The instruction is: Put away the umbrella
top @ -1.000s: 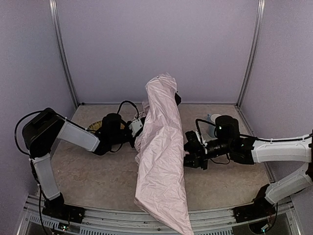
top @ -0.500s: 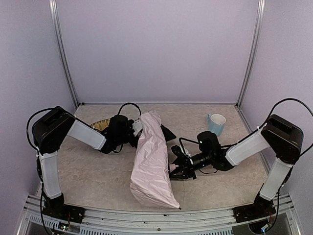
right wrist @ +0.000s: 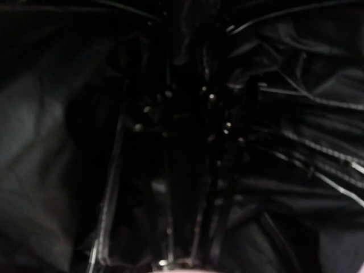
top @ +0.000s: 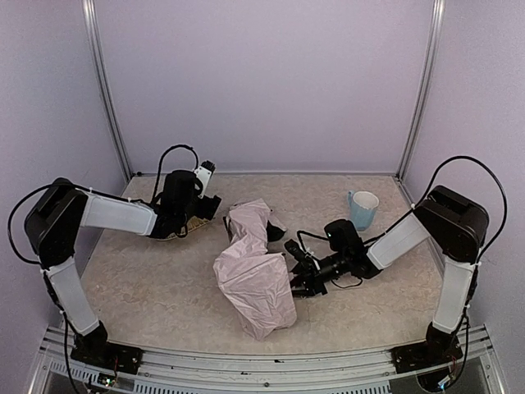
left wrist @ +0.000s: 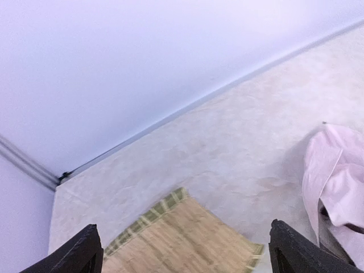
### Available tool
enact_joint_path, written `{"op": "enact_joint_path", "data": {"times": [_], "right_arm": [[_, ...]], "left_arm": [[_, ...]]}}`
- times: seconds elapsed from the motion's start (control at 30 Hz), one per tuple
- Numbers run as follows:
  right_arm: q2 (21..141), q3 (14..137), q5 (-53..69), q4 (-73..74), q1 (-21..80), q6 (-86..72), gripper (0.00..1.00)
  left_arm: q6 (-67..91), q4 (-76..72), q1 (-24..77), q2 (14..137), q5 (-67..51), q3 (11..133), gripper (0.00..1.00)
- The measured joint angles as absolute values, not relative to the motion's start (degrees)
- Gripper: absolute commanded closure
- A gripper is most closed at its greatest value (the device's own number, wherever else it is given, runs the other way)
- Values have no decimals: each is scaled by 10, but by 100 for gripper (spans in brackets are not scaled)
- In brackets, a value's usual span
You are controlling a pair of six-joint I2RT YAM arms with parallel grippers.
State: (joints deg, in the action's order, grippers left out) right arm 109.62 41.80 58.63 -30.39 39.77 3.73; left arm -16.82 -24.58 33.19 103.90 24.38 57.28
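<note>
The umbrella [top: 250, 275] lies as a crumpled pale pink heap at the table's middle, its black lining showing on the right side. My right gripper [top: 295, 275] is low on the table, pushed into that black underside and shut on the umbrella. The right wrist view is dark and shows only the black lining [right wrist: 296, 114] and thin ribs [right wrist: 170, 187]; its fingers do not show. My left gripper [top: 210, 205] is open and empty, raised left of the umbrella and apart from it. In the left wrist view the gripper [left wrist: 185, 233] hangs over a woven tray, with the umbrella [left wrist: 335, 182] at the right edge.
A woven bamboo tray [top: 174, 226] [left wrist: 187, 244] lies under the left gripper near the back left. A pale blue mug [top: 362, 208] stands at the back right, behind the right arm. The enclosure's walls and corner posts close in the table.
The left gripper opened, let go of the umbrella and drew back left over the tray. The umbrella dropped from where it was held up into a heap. The right arm came down with it.
</note>
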Motion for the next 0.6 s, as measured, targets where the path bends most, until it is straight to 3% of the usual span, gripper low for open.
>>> {"op": "enact_joint_path", "data": {"times": [0.17, 0.3, 0.37, 0.5, 0.6], "right_arm": [[1097, 422, 581, -272, 396, 37, 100], [1098, 431, 581, -256, 395, 34, 100], [1101, 437, 581, -249, 394, 33, 100], [1106, 447, 581, -237, 392, 30, 100], [1107, 453, 580, -229, 392, 29, 100]], "left_arm": [[-141, -250, 315, 966, 310, 533, 1], [-141, -250, 350, 854, 298, 479, 4], [-148, -238, 390, 786, 253, 462, 5], [-153, -212, 476, 659, 52, 442, 1], [-148, -209, 525, 620, -65, 416, 1]]}}
